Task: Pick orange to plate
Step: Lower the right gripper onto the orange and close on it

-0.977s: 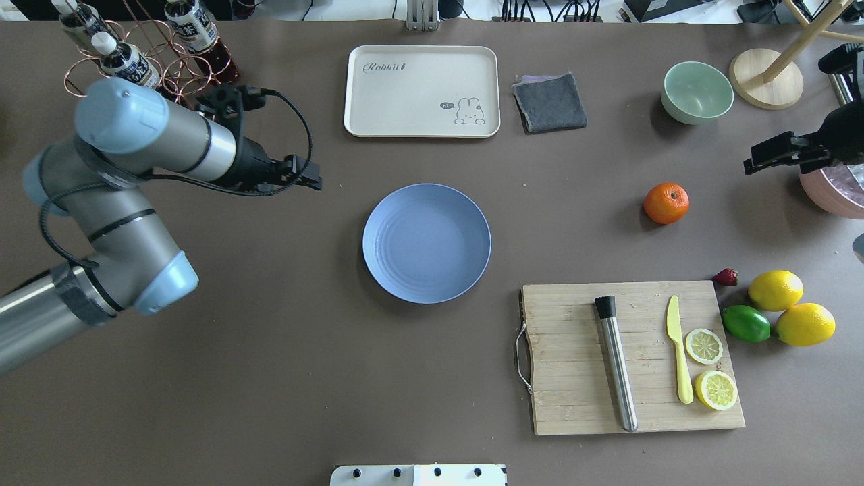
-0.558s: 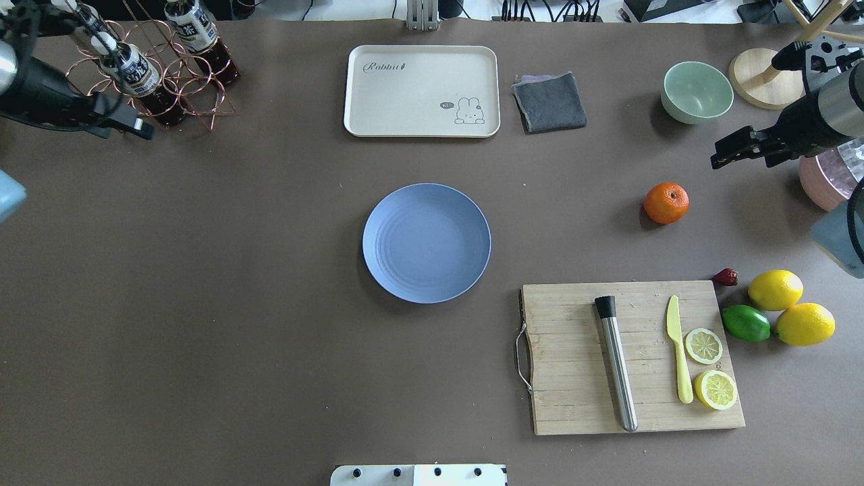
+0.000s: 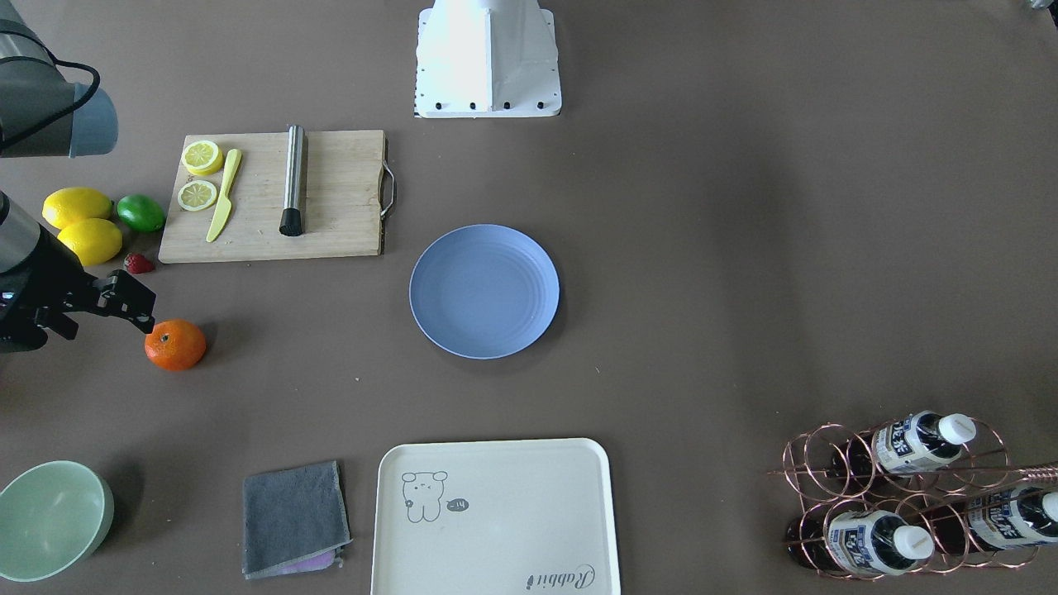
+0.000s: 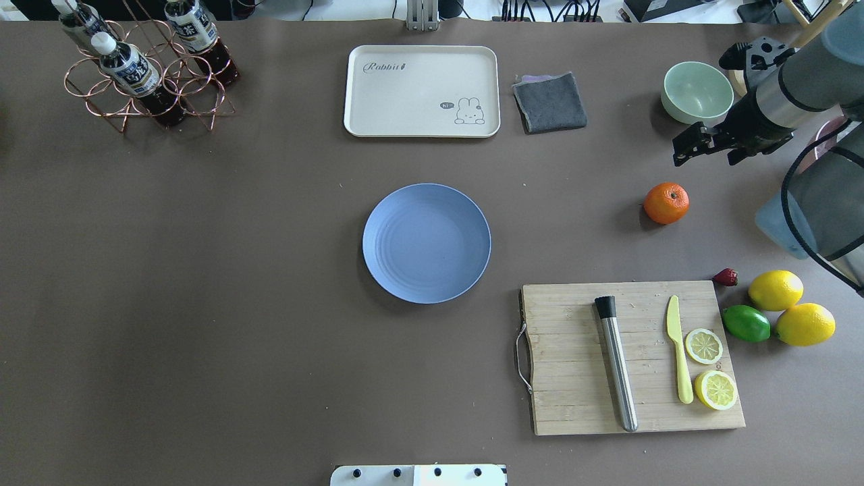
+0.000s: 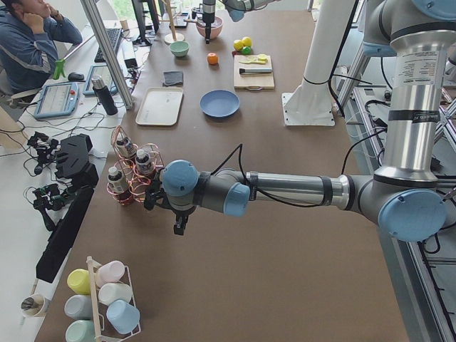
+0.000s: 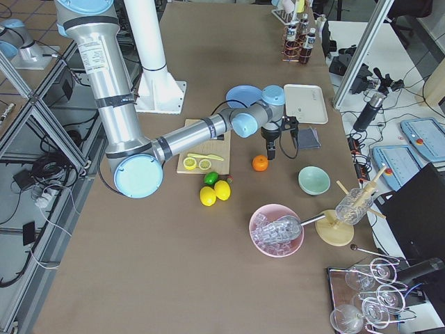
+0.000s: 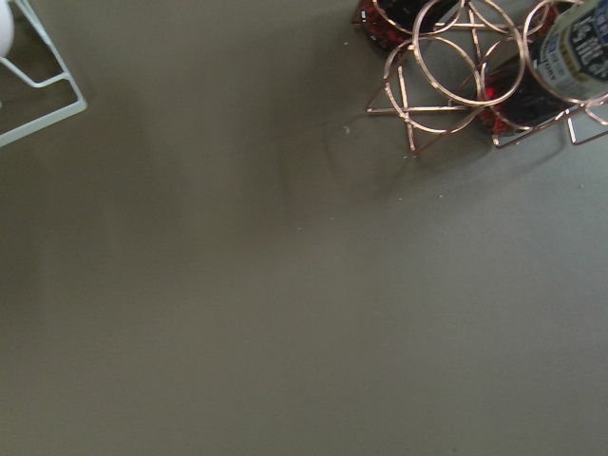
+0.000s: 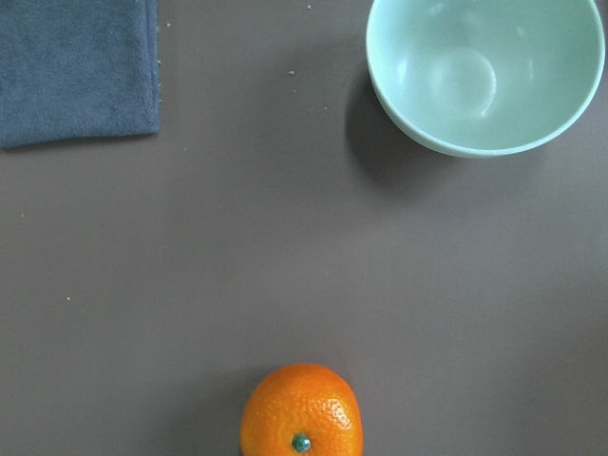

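The orange (image 4: 666, 202) lies on the brown table at the right, a long way from the periwinkle-blue plate (image 4: 426, 243) in the middle, which holds nothing. My right gripper (image 4: 683, 150) hangs above the table just beyond the orange, between it and the green bowl, and looks open with nothing in it. The right wrist view shows the orange (image 8: 301, 413) at its bottom edge, stem dot up, with no fingers in view. My left gripper (image 5: 178, 226) appears only in the exterior left view, beside the bottle rack, and I cannot tell its state.
A pale green bowl (image 4: 697, 91) and a grey cloth (image 4: 550, 101) sit beyond the orange. Nearer are a cutting board (image 4: 574, 378) with muddler, knife and lemon slices, two lemons (image 4: 775, 290), a lime (image 4: 746, 323) and a strawberry (image 4: 725, 277). Cream tray (image 4: 422, 91) and bottle rack (image 4: 135, 74) stand at the back.
The left arm swung away to the left, out of the overhead view. The right arm came in from the right edge, bringing its gripper close to the orange. Orange and plate have not moved.
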You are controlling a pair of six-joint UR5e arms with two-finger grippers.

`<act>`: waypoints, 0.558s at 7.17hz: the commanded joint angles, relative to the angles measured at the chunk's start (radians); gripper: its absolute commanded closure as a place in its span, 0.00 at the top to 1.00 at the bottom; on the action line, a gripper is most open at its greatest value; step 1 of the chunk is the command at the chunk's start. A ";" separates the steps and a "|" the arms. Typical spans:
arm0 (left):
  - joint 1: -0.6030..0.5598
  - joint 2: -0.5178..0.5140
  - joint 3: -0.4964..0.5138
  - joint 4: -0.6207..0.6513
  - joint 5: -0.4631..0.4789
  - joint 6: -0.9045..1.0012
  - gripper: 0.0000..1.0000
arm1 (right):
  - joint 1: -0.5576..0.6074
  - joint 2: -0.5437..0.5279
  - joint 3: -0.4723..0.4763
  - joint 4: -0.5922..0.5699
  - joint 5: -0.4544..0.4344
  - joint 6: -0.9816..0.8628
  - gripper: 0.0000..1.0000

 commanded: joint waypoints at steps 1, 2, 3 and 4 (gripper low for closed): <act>-0.006 0.004 -0.005 0.085 0.183 0.081 0.98 | -0.068 0.028 -0.058 0.002 -0.064 0.053 1.00; -0.004 0.006 -0.005 0.085 0.182 0.081 0.98 | -0.093 0.030 -0.076 0.036 -0.071 0.086 1.00; -0.004 0.007 -0.007 0.085 0.180 0.081 0.98 | -0.120 0.032 -0.154 0.147 -0.104 0.103 1.00; -0.004 0.007 -0.008 0.085 0.177 0.081 0.98 | -0.122 0.030 -0.211 0.232 -0.104 0.114 1.00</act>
